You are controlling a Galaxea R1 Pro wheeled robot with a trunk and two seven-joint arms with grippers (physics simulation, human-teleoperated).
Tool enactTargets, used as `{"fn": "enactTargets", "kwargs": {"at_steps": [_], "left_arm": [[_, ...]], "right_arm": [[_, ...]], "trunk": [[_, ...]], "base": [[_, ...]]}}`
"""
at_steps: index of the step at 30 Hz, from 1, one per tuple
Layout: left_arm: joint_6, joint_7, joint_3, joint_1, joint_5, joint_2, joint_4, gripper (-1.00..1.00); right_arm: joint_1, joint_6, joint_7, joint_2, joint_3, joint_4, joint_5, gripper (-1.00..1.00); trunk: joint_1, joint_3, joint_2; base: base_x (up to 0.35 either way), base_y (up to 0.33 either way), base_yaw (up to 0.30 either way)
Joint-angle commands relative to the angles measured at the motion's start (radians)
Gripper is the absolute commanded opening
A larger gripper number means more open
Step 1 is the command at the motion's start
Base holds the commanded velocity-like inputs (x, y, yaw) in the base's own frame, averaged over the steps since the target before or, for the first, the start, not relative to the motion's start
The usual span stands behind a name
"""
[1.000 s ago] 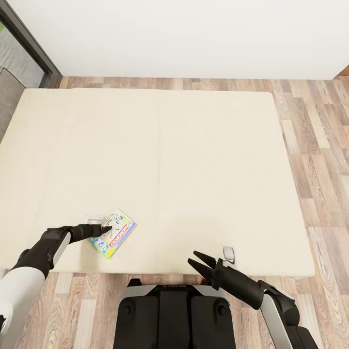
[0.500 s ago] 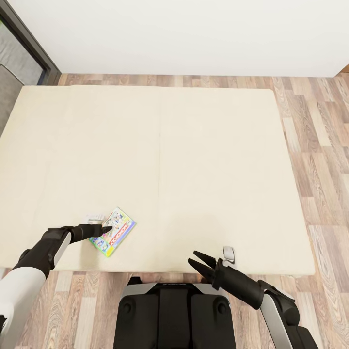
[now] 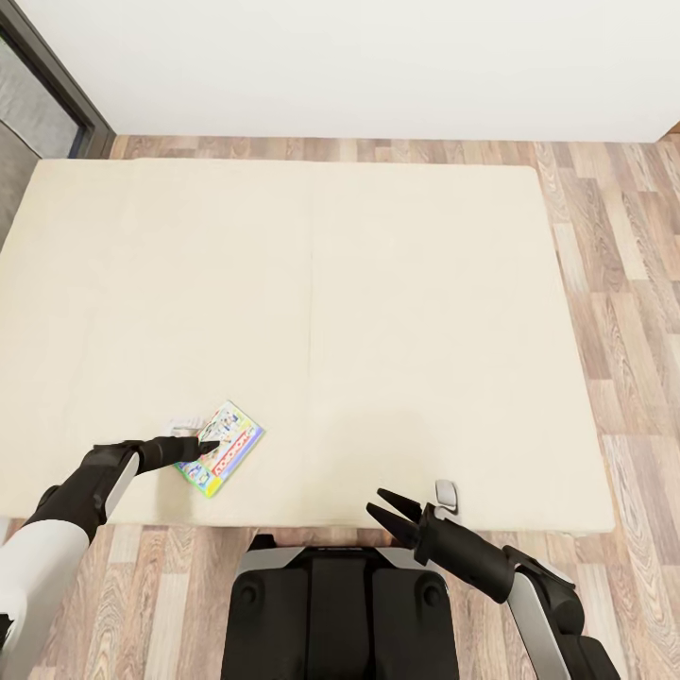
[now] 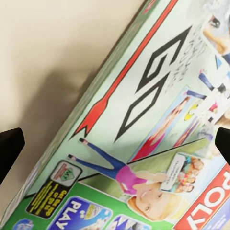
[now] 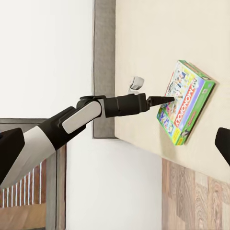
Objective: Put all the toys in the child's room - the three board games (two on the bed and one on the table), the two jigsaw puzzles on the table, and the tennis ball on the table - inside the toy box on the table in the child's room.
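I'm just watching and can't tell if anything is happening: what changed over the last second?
Hardly anything. The whole picture slid slightly, so the camera moved, not the things. The left gripper stays poised at the Monopoly box, which lies in the same spot on the bed. The right gripper still hangs open over the bed's near edge.

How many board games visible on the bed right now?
1. The Monopoly box lies flat near the bed's front left edge, at the left gripper's tips. A second one isn't seen on the mattress.
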Motion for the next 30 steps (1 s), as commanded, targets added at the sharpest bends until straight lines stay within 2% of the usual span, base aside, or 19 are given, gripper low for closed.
{"fn": "enactTargets", "kwargs": {"at_steps": [1, 10, 21, 30], "left_arm": [[0.008, -0.003, 0.003, 0.0, 0.005, 0.0, -0.001, 1.0], [-0.026, -0.003, 0.003, 0.0, 0.007, -0.001, 0.0, 1.0], [-0.029, -0.003, 0.003, 0.0, 0.006, -0.002, 0.0, 1.0], [-0.029, -0.005, 0.003, 0.0, 0.006, -0.002, 0.0, 1.0]], "right_arm": [[0.0, 0.007, 0.002, 0.001, -0.002, 0.0, -0.004, 1.0], [-0.001, 0.006, 0.001, 0.001, -0.002, 0.004, -0.003, 1.0], [-0.001, 0.004, -0.043, 0.001, 0.002, 0.02, -0.001, 1.0], [-0.001, 0.004, -0.048, 0.001, 0.003, 0.02, -0.001, 1.0]], "trunk": [[0.001, -0.001, -0.001], [0.001, -0.002, -0.001], [0.001, -0.002, -0.001], [0.001, -0.002, -0.001]], "base": [[0.0, 0.0, 0.0], [0.0, -0.006, 0.0], [0.0, -0.104, 0.0], [0.0, -0.137, 0.0]]}}
